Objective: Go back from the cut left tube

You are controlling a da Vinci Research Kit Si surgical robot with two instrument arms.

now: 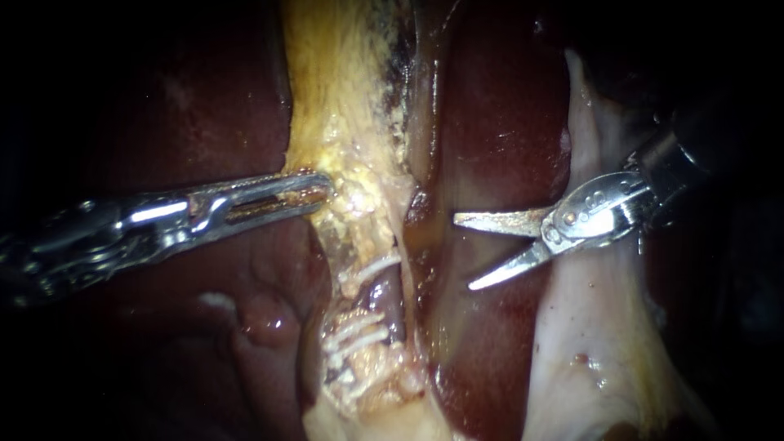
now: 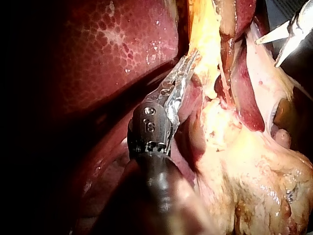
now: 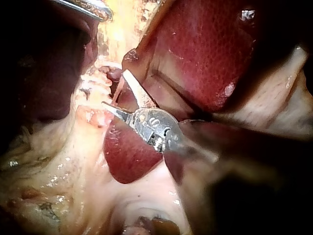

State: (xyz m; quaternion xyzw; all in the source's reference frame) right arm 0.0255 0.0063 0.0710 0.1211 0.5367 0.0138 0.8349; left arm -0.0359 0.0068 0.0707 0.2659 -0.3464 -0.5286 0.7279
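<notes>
At the frame's left, my left instrument [image 1: 320, 191] has its jaws closed on the yellow fatty tissue [image 1: 327, 82]. Low in the centre lies the tube [image 1: 391, 304], with white clips [image 1: 369, 268] across it. Right of centre, my right instrument [image 1: 463, 253] holds its blades apart over the liver [image 1: 498, 122], clear of the tube.

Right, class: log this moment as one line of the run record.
left instrument: jaws shut on yellow tissue | right instrument: blades open, holding nothing, apart from clipped tube
</notes>
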